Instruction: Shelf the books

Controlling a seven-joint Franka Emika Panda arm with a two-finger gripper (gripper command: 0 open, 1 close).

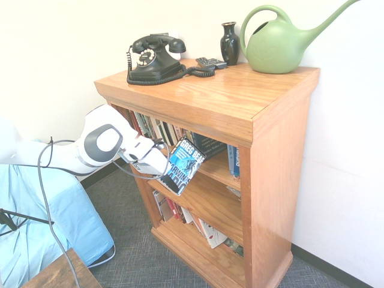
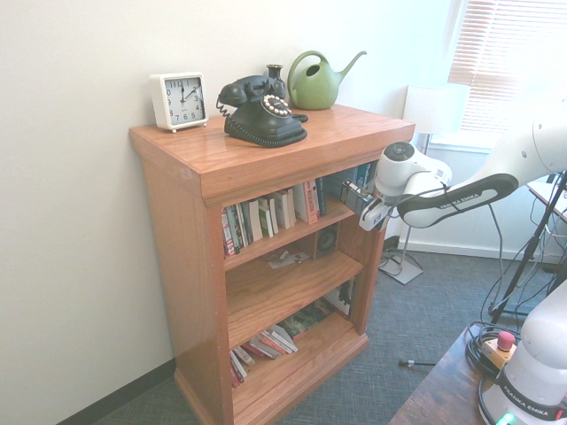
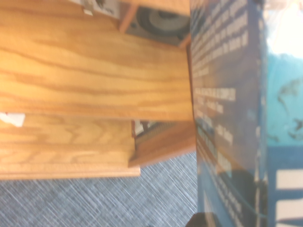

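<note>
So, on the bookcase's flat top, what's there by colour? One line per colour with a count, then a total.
Black: 3 (telephone, vase, remote)
Green: 1 (watering can)
White: 1 (alarm clock)
Total: 5

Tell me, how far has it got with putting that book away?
Partway. The claw is shut on the Greg Bear book, already lifted to the front of the shelf, level with its upper row of books. Left: sliding the book in and letting go.
</note>
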